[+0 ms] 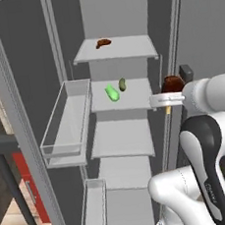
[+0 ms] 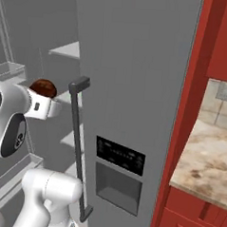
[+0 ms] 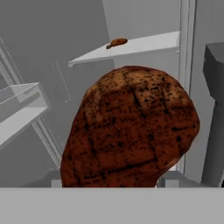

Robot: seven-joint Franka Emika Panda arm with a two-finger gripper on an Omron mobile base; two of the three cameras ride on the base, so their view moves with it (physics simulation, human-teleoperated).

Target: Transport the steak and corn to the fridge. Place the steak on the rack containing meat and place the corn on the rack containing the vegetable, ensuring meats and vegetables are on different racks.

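— Left base view first: what do we have?
— We see the open tall grey fridge [image 1: 28, 94]. Our two-finger gripper [image 1: 172, 89] is clenched around the dark reddish-brown steak lump [image 1: 172, 82], right of the shelves. The bright light-green corn cob [image 1: 112, 93] lies beside the dark green oval vegetable [image 1: 122, 84] on the pale grey second rack [image 1: 133, 100]. A brown meat piece [image 1: 103, 43] sits on the top pale grey rack [image 1: 132, 47].
— Right base view?
— We find the steak [image 2: 43, 87] left of the dark bar handle [image 2: 77, 146].
— Hand view?
— The steak [image 3: 131, 131] looms near; the meat piece [image 3: 117, 43] lies far.
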